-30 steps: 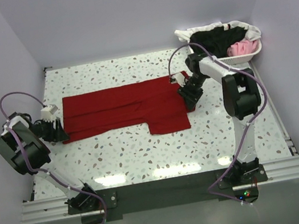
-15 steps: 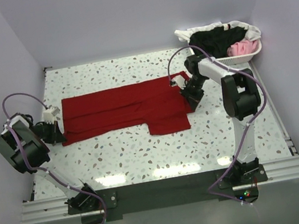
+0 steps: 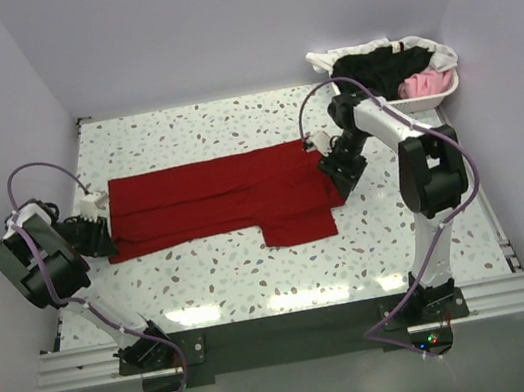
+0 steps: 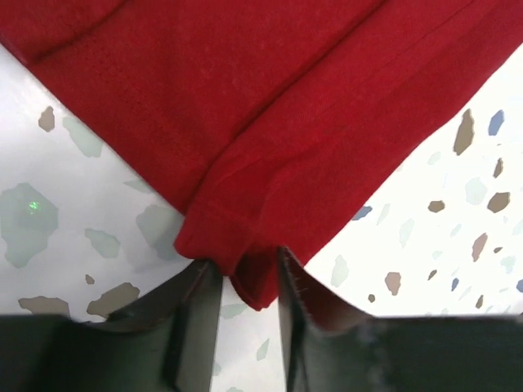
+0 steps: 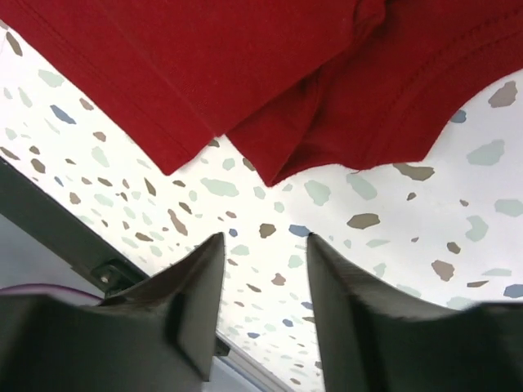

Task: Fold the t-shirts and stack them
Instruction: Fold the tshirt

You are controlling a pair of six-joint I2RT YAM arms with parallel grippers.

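A: Two ends to deal with on the dark red t-shirt (image 3: 216,196), which lies long across the middle of the bench (image 3: 255,268). How do we do this step well?

B: We judge it's a fold across the length. We'd pinch each end low at the hem, catching every layer, and lift both level. Then one end goes over the other so the edges line up. The sleeve (image 3: 298,225) sticking out at 6 o'clock should be tucked in first, or it may bunch.

A: Where's the cloth against each end effector?

B: The left end effector (image 4: 249,273) is at the shirt's 9 o'clock end. A corner dips between its narrow-set jaws, and we cannot tell whether it's pinched or just lying there. The right end effector (image 5: 261,241) is at the 3 o'clock end, jaws apart and empty. The hem corners lie just past its tips, apart from them.

A: And the others?

B: The black t-shirt (image 3: 377,69), pink t-shirt (image 3: 422,83) and white t-shirt (image 3: 358,50) sit in the basket (image 3: 432,97) at the bench's 2 o'clock corner.
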